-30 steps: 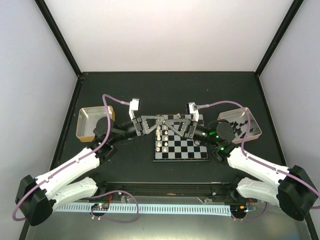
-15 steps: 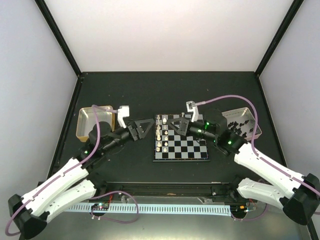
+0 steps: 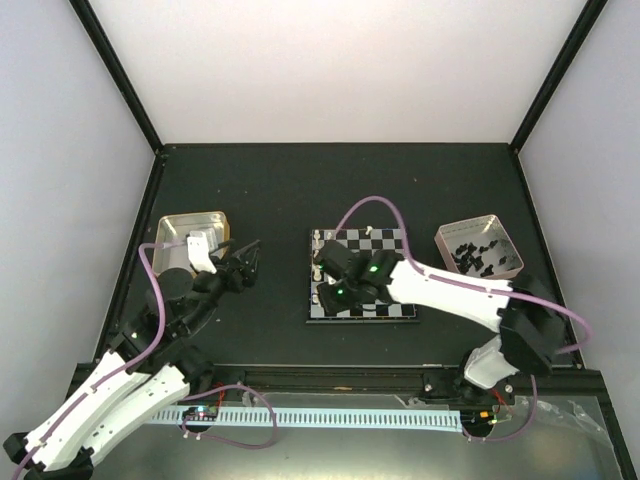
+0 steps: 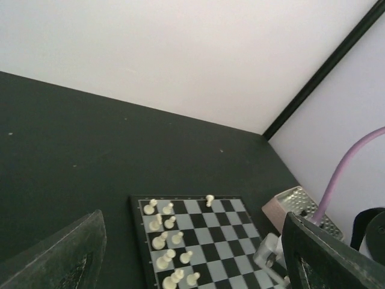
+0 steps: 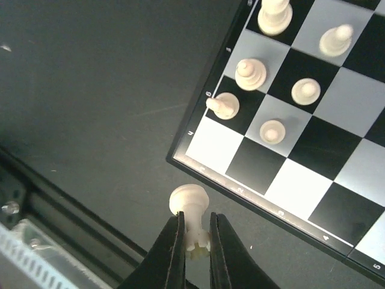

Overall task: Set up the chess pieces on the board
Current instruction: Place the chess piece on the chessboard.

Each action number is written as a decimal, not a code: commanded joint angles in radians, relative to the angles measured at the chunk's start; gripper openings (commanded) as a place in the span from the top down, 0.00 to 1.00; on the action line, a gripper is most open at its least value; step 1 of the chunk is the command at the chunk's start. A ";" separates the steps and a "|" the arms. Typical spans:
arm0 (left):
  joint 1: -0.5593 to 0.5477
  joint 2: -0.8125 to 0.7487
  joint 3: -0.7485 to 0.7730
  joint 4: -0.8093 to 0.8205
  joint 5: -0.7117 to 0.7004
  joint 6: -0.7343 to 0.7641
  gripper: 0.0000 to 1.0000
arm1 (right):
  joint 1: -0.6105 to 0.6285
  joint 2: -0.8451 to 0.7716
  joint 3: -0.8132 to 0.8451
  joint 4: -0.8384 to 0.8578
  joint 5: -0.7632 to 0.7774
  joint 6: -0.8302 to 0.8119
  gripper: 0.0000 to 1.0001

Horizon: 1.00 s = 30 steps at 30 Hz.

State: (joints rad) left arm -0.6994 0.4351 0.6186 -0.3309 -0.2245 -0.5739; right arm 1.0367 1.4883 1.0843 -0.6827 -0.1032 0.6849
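Note:
The board (image 3: 385,292) lies mid-table, with cream-white chess pieces (image 3: 318,266) standing in its two left columns. My right gripper (image 3: 325,298) reaches across it to the near-left corner. In the right wrist view this gripper (image 5: 194,220) is shut on a cream-white rook (image 5: 189,201), held just off the corner of the board (image 5: 289,162). My left gripper (image 3: 247,262) hangs left of the board, open and empty. The left wrist view shows the board (image 4: 225,241), its white pieces (image 4: 161,241) and one lone piece (image 4: 209,200) at the far edge, between the wide fingers (image 4: 66,259).
A gold metal tray (image 3: 178,232) sits at the left, partly under the left arm. A pinkish tray (image 3: 478,232) holding several black pieces stands at the right. A slotted rail (image 3: 300,415) runs along the near edge.
The two grippers met over the board's left side. The left one opened and drew back to the left; the right arm swung to the near-left corner with the rook.

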 commanded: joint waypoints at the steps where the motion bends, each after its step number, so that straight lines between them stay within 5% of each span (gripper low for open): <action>1: 0.009 -0.030 0.016 -0.098 -0.094 0.062 0.18 | 0.048 0.129 0.119 -0.146 0.092 -0.023 0.99; 17: 0.010 -0.081 0.007 -0.152 -0.148 0.072 0.17 | 0.088 0.368 0.258 -0.197 0.151 -0.012 0.96; 30: 0.011 -0.080 0.010 -0.163 -0.153 0.064 0.17 | 0.088 0.415 0.292 -0.194 0.174 0.007 0.78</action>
State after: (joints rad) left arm -0.6949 0.3645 0.6186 -0.4808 -0.3630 -0.5228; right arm 1.1172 1.8919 1.3502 -0.8688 0.0456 0.6846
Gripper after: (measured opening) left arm 0.831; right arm 0.197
